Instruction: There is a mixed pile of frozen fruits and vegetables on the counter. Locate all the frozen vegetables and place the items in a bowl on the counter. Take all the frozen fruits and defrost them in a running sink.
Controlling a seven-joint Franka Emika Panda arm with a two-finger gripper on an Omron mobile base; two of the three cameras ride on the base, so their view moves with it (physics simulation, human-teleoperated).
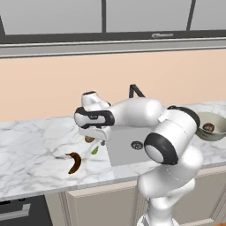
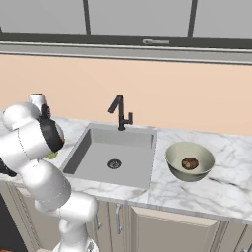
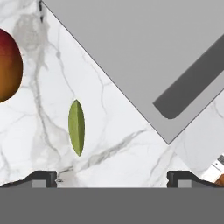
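My gripper (image 3: 111, 179) hangs open above the counter (image 1: 31, 150), left of the sink (image 1: 128, 150), with nothing between its fingertips (image 3: 43, 178). In the hand view the small pale green leaf-like piece (image 3: 76, 127) lies flat on the marble just ahead of the left fingertip. The orange-red ball (image 3: 8, 65) sits further off at the left edge. From the left base view, the gripper (image 1: 98, 141) hovers over the green piece (image 1: 94, 150) and half hides the orange ball (image 1: 89, 139). The curved brown piece (image 1: 74, 162) lies nearby to the front left. The brown ball (image 2: 190, 163) rests in the bowl (image 2: 172, 150).
The black faucet (image 2: 121, 113) stands behind the sink basin (image 2: 123, 142), which has a round drain (image 2: 114, 164). The bowl sits on the counter right of the sink. The counter's front edge (image 1: 53, 187) runs close to the curved piece. A beige wall backs the worktop.
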